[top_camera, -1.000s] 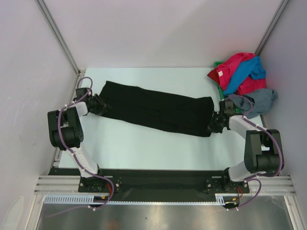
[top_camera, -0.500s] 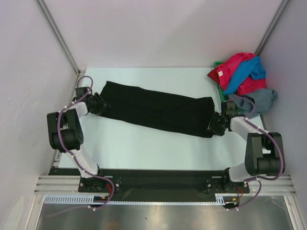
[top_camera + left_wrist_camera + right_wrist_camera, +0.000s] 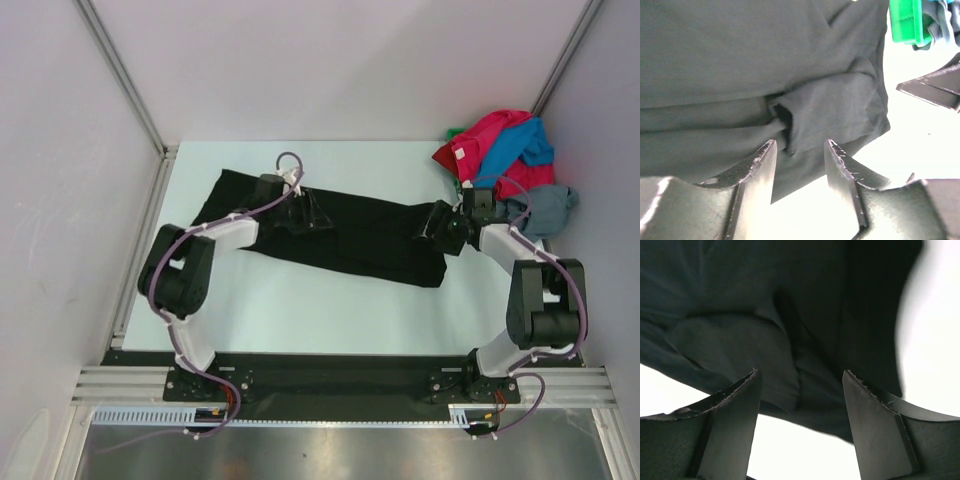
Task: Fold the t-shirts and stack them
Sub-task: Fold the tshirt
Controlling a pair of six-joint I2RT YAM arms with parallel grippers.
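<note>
A black t-shirt, already folded into a long narrow band, is lying flat on the white worktop. Its long axis is running diagonally, from the far left down to the near right in the overhead view; which end is the collar cannot be told. The left gripper is hovering over the band left of its middle, its jaws partly parted with nothing between them. The right gripper is hanging over the band's right end, its jaws spread wide and empty, with only dark cloth below. In the far right corner, well apart from the band's middle, a red-pink t-shirt, a bright blue t-shirt and a grey t-shirt are sitting in a loose heap. The step in hand looks like the crosswise fold, bringing one end over the other. To do it well, each set of jaws should be pinching all the layers near an edge, lifting only a little, and travelling along the long axis so the ends meet squarely. A pucker showing in the left wrist view probably needs smoothing first, or it will be trapped inside the fold.
</note>
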